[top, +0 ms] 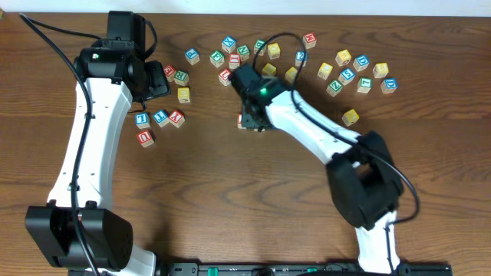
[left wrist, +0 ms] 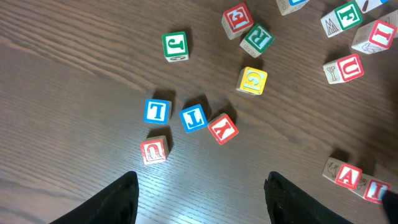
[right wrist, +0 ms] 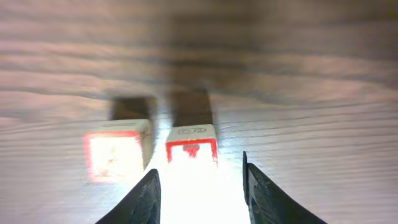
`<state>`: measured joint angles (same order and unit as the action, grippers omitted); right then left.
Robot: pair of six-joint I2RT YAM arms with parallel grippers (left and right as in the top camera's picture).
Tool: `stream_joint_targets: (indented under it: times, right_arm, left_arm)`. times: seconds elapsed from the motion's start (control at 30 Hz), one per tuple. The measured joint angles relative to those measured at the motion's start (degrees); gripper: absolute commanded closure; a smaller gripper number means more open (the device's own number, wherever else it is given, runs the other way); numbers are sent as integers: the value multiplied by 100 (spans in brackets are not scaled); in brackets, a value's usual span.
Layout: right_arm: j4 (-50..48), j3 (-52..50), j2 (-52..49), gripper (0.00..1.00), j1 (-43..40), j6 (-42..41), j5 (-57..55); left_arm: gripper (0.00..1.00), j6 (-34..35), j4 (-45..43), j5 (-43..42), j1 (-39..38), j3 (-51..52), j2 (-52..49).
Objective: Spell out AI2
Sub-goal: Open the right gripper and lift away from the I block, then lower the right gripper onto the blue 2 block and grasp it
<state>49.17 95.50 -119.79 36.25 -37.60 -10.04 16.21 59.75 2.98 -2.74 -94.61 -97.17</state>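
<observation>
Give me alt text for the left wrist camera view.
Open left claw hovers over a brown wooden table strewn with small wooden alphabet cubes; the red-bordered A cube sits beside the red-lettered I cube at lower right.

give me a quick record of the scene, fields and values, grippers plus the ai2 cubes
left gripper: open, empty, above the table
right gripper: low at the table, jaws apart above the I cube
A cube: on the table, close beside the I cube
2 cube: cannot pick it out among the loose cubes
loose cubes: scattered along the far side
word so far: A and I side by side, 2 not placed
</observation>
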Motion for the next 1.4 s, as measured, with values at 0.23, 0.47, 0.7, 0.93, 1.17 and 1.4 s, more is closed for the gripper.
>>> stream_joint_targets:
  times: [0.23, 0.47, 0.7, 0.93, 1.17, 1.4]
  right_arm:
    - [96, 2, 1147, 54, -142, 289, 22]
    - [240, 39, 1989, 50, -756, 549, 39]
    - [636, 42, 2118, 50, -1453, 667, 179]
    - [708, 42, 2118, 46, -2221, 857, 238]
    - [-85, 90, 2039, 41, -2479, 1202, 800]
    - [553, 1777, 868, 31, -2490, 1572, 1141]
  left_arm:
    - [36, 0, 0, 0, 0, 0, 0]
    - [36, 0, -2, 0, 0, 0, 0]
    - [36, 0, -13, -20, 0, 0, 0]
    - [36, 4, -46, -92, 0, 0, 0]
    - [36, 28, -162, -114, 0, 0, 0]
    - [36, 28, -199, -118, 0, 0, 0]
